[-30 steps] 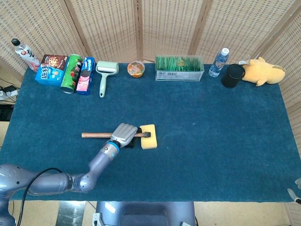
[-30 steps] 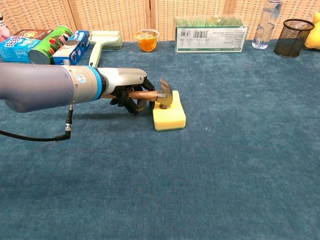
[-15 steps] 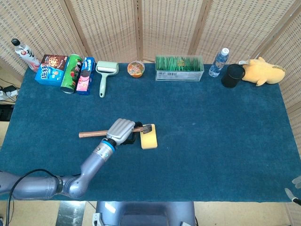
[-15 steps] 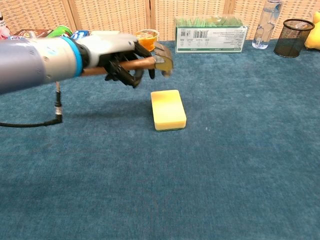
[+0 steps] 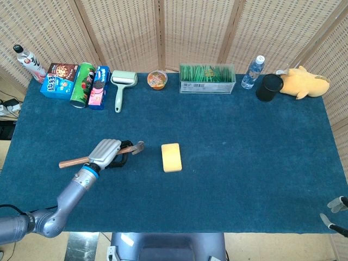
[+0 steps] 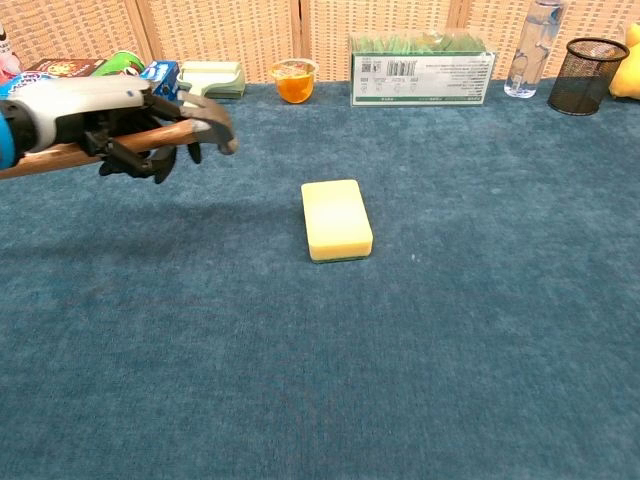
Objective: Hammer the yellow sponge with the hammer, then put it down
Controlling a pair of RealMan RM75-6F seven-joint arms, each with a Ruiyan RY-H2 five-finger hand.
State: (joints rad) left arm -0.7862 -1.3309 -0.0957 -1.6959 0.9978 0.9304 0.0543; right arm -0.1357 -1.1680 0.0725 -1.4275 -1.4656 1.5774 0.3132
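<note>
The yellow sponge point(image 5: 171, 157) point(image 6: 336, 219) lies flat on the blue cloth near the middle, with nothing touching it. My left hand point(image 5: 105, 151) point(image 6: 112, 115) grips the wooden-handled hammer point(image 5: 133, 147) point(image 6: 208, 121) well to the left of the sponge. The hammer is held above the cloth, its metal head pointing toward the sponge and its handle end sticking out to the left. Only the fingertips of my right hand point(image 5: 337, 206) show at the lower right corner of the head view, off the table.
Along the back edge stand snack boxes and a green can point(image 5: 82, 84), a lint roller point(image 5: 122, 82), an orange cup point(image 5: 157, 79), a clear box of green sticks point(image 5: 207, 79), a water bottle point(image 5: 253, 71), a black mesh cup point(image 5: 269, 87) and a yellow plush toy point(image 5: 303, 81).
The hammer head rested on the sponge one second ago. My left hand has since lifted it and swung it away to the left; the sponge has stayed in place.
</note>
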